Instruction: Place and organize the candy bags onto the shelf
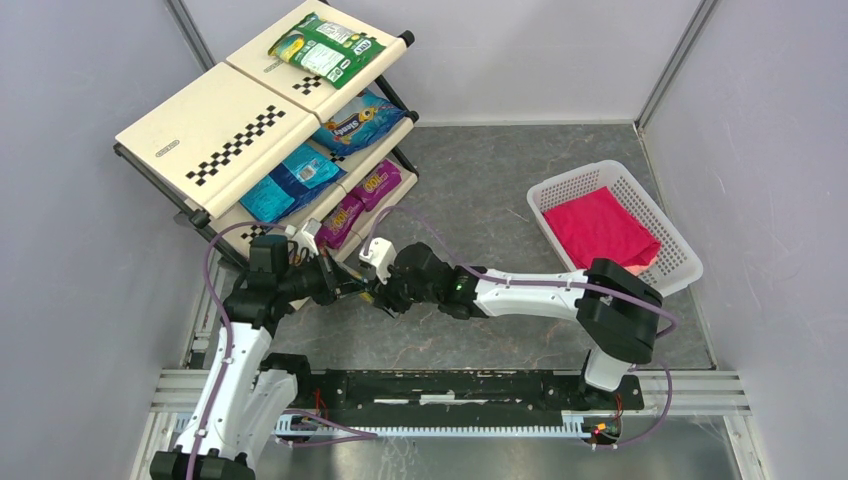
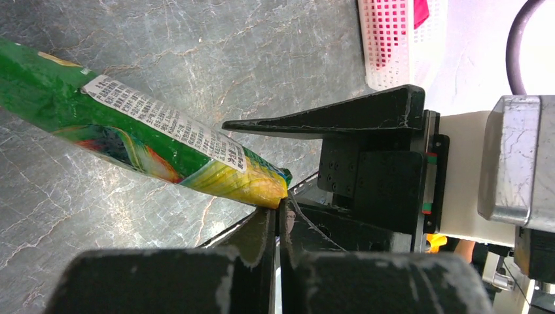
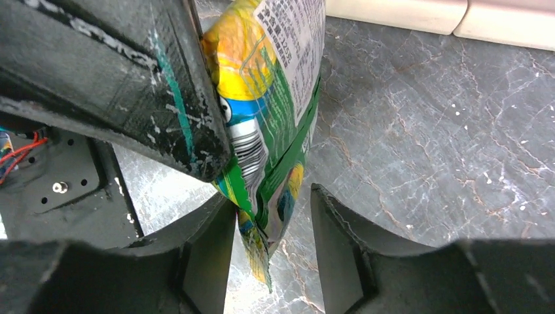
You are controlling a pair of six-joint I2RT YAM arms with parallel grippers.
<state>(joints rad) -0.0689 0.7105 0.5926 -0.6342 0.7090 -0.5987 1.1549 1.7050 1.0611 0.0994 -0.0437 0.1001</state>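
Note:
My left gripper (image 2: 281,207) is shut on the corner of a green-yellow candy bag (image 2: 131,134) and holds it above the marble floor. My right gripper (image 3: 271,199) is open, and the bag's lower edge (image 3: 271,131) hangs between its fingers (image 3: 334,242). The two grippers meet in front of the shelf, the left (image 1: 350,285) and the right (image 1: 385,293). The shelf (image 1: 215,135) holds a green bag (image 1: 325,45) on its top tier, blue bags (image 1: 360,120) on the middle tier and magenta bags (image 1: 375,185) on the lowest tier.
A white lattice basket (image 1: 680,262) with a red folded cloth (image 1: 600,228) stands at the right; it also shows in the left wrist view (image 2: 386,39). The shelf's cream edge (image 3: 393,13) is just beyond the bag. Grey walls close in on both sides.

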